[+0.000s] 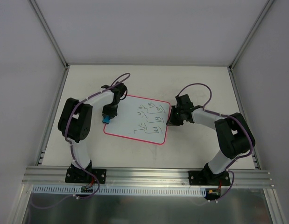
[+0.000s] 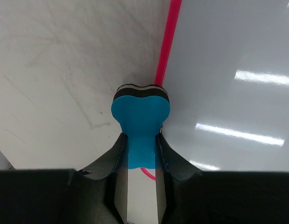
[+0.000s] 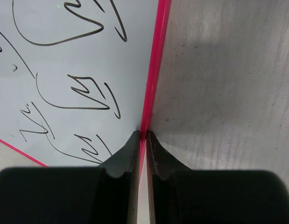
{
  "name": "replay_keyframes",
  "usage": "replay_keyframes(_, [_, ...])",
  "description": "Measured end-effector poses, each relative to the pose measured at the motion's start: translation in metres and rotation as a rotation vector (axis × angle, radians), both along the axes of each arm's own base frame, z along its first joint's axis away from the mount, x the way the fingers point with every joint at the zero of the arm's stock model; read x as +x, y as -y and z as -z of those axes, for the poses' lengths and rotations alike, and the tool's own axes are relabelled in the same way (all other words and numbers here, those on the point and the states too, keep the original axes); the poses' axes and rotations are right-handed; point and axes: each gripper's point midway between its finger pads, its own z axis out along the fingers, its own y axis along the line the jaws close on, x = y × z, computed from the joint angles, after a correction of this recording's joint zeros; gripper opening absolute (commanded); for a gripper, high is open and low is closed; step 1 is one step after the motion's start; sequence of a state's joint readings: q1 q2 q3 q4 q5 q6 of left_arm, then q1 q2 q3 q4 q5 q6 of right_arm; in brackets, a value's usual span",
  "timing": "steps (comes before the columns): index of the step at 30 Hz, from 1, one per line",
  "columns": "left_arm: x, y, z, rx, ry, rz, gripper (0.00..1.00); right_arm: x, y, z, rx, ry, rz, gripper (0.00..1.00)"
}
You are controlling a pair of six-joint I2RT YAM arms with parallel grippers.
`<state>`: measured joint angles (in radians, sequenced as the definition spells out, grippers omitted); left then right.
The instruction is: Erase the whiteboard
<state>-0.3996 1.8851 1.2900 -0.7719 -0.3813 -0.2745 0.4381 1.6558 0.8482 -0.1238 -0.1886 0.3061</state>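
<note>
On the worktop (image 1: pixel 195 84), mid-field between my two arms: the whiteboard (image 1: pixel 126 122) lies flat, slightly skewed, pink border all round.

Left tool (image 2: pixel 140 140): closed on the blue eraser (image 2: pixel 140 112), fingers pinching its narrow waist, felt end pointing down. The wrist view puts the eraser right on the board's left border, bare worktop to one side and clean white to the other. Can't tell from here whether the felt is pressed down or just above.

Right tool (image 3: pixel 143 135): jaws nearly together with the board's right border between them. I read that as clamped on the edge, pinning the board.

Scribbles (image 1: pixel 151 119): dark marks, all on the board's right half, close to the right tool and well apart from the eraser. The strip beside the eraser is blank.

Key relation: the ink lies to my right of the eraser, across the board. The right arm is nearer the marks but is busy holding, so the left arm must likely sweep rightward, stopping short of the clamped edge.
</note>
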Motion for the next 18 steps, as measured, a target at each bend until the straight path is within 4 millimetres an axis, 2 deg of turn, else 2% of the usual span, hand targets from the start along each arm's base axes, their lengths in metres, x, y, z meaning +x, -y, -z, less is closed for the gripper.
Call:
replay_keyframes(5, [0.009, -0.001, 0.001, 0.024, 0.007, 0.008, 0.0, 0.0, 0.0, 0.0, 0.003, -0.002, 0.0, 0.1])
replay_keyframes(11, [0.004, -0.003, 0.003, 0.019, 0.021, 0.009, 0.0, 0.0, 0.0, 0.0, 0.003, -0.002, 0.001, 0.1])
replay_keyframes(18, [-0.035, -0.013, 0.003, 0.003, -0.001, 0.011, 0.0, 0.0, 0.001, 0.0, 0.006, -0.004, 0.001, 0.1])
